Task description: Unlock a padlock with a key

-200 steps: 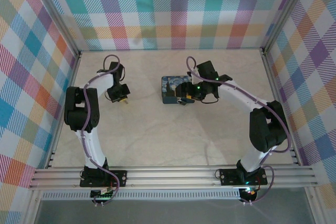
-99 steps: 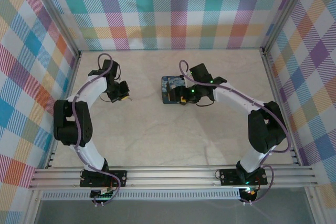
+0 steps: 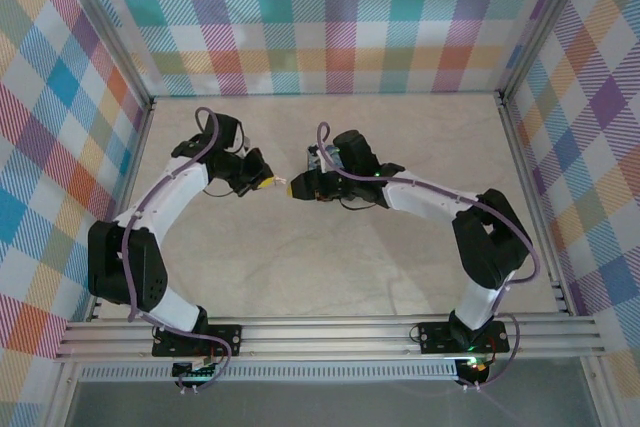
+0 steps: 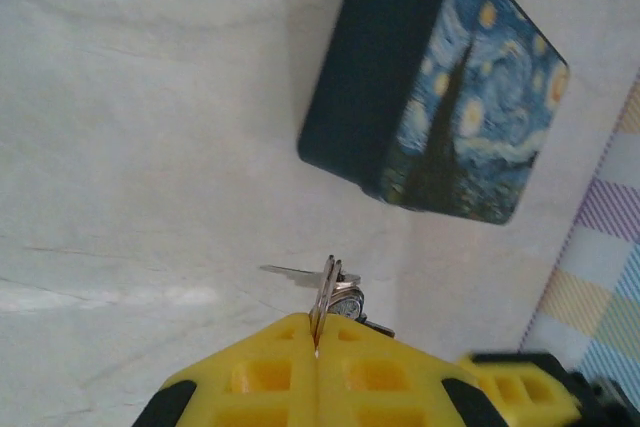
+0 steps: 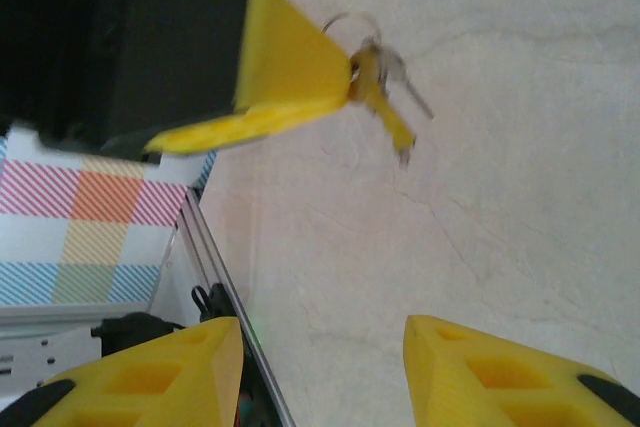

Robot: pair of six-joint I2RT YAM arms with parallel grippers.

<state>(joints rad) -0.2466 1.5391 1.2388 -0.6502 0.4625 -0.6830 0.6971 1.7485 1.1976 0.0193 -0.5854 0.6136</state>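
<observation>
The left gripper [image 4: 317,339] is clamped on a small metal key bunch [image 4: 327,292], with its arm stretched toward the table's centre. The right gripper [image 5: 322,337] faces it from near, fingers apart and empty. The left wrist view also shows the dark-blue painting-print box [image 4: 440,97] beyond the key bunch. A second ago the grippers were well apart.

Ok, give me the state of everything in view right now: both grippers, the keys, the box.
left gripper: shut, pinching the key bunch.
key bunch: held clear of the table, one blade sticking out sideways.
right gripper: open, nothing between its fingers, pointed toward the key bunch.
Starry Night box: looks closed, lying flat on the table, nothing touching it.
</observation>
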